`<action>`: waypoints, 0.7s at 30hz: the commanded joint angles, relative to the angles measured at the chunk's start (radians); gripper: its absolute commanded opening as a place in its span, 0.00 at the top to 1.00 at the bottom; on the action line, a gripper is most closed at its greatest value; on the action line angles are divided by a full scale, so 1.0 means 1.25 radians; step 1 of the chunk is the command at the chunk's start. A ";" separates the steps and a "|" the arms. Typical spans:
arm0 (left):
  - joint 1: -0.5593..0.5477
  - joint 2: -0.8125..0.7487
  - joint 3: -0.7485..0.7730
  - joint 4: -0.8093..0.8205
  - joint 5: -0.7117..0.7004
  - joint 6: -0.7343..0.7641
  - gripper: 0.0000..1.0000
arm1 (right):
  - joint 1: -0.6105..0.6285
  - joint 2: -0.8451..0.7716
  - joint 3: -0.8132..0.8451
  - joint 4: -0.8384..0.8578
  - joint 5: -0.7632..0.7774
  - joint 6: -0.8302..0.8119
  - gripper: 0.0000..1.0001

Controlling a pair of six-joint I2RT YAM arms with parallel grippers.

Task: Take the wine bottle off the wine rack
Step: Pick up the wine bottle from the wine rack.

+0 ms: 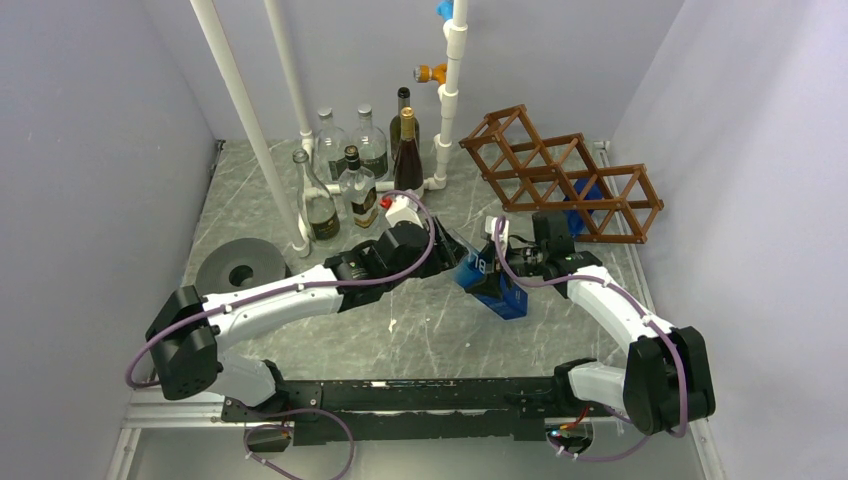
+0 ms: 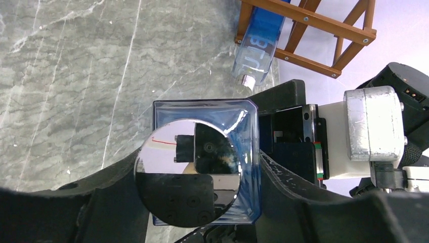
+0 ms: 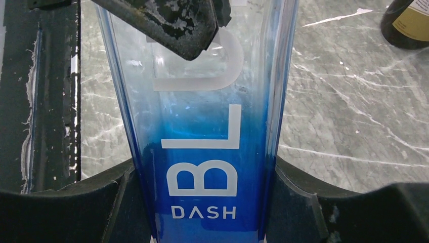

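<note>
Blue-tinted glass, the wine bottle (image 1: pixel 492 283) is held near my bases, well apart from the wine rack (image 1: pixel 560 170). My right gripper (image 3: pixel 212 202) clamps its body crosswise. My left gripper (image 2: pixel 205 167) looks closed on the cap end, the bottle's axis running straight away from it.

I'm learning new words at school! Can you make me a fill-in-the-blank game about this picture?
The left fingers and right fingers hold a square glass bottle coloured ___.
The brown wooden lattice rack holds ___ more bottle.
The flat grey round disc lies on the ___ side of the marbled table.
Missing words: blue, one, left.
</note>
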 commanded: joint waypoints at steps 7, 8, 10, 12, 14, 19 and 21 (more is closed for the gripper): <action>-0.006 -0.038 -0.002 0.108 0.001 0.079 1.00 | -0.007 -0.038 0.018 0.047 -0.093 -0.006 0.39; -0.006 -0.042 -0.001 0.108 -0.001 0.089 1.00 | -0.007 -0.040 0.020 0.042 -0.096 -0.007 0.30; -0.006 -0.053 -0.001 0.109 -0.005 0.115 1.00 | -0.012 -0.045 0.030 0.027 -0.109 0.005 0.03; -0.006 -0.066 0.000 0.110 -0.008 0.150 1.00 | -0.024 -0.049 0.046 0.005 -0.150 0.012 0.00; -0.006 -0.078 -0.002 0.111 -0.012 0.177 1.00 | -0.040 -0.061 0.054 -0.023 -0.197 -0.006 0.00; -0.006 -0.120 -0.009 0.121 -0.020 0.256 1.00 | -0.095 -0.084 0.070 -0.107 -0.277 -0.089 0.00; -0.006 -0.139 -0.010 0.118 -0.027 0.292 1.00 | -0.110 -0.094 0.076 -0.136 -0.292 -0.118 0.00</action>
